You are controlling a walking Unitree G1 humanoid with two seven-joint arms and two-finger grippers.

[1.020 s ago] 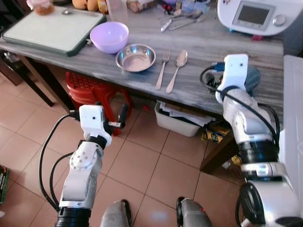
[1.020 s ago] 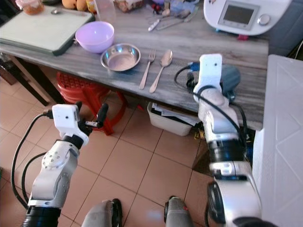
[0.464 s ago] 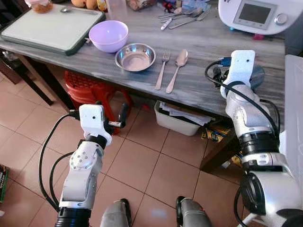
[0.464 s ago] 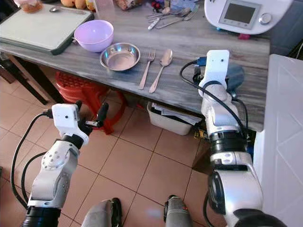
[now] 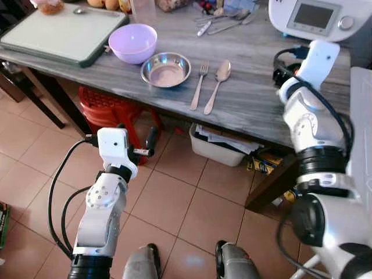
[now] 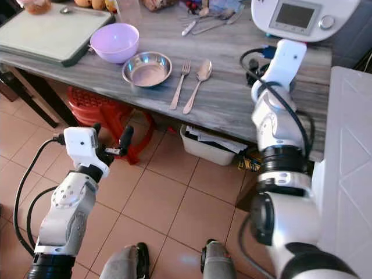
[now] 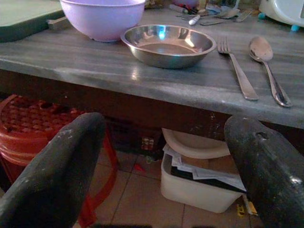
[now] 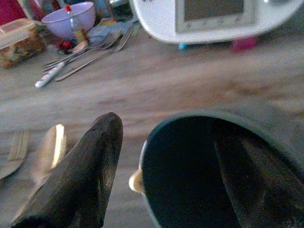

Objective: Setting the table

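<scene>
1. The left gripper (image 7: 156, 185) hangs at about table-top height over the tiled floor (image 5: 174, 203), in front of the table edge, its two black fingers (image 7: 52, 175) spread wide apart with nothing between them.
2. At the far left of the grey wooden table (image 5: 244, 99) lies a pale green cutting board (image 5: 64, 35) with a dark rim.
3. Just beside the board stands a lilac bowl (image 5: 133, 43), and next to it a shallow steel bowl (image 5: 166, 70); the two are close, and whether they touch cannot be told.
4. Under the table, below these bowls, sits a red plastic stool (image 5: 110, 110).
5. Right of the steel bowl a fork (image 5: 199, 86) and a spoon (image 5: 217, 86) lie side by side, handles toward the table edge, slightly apart.
6. Beneath them on the floor is a white bin (image 5: 224, 145) holding papers.
7. At the back of the table, loose cutlery (image 5: 224, 23) lies in a small heap.
8. The right gripper (image 8: 161, 156) is raised over the right part of the table; one finger (image 8: 80, 171) is outside a dark teal cup (image 8: 213, 161) and the other inside it, but the jaws are open and do not grip the cup's wall.
9. Behind it stands a white appliance (image 5: 317, 17) with a grey screen.
</scene>
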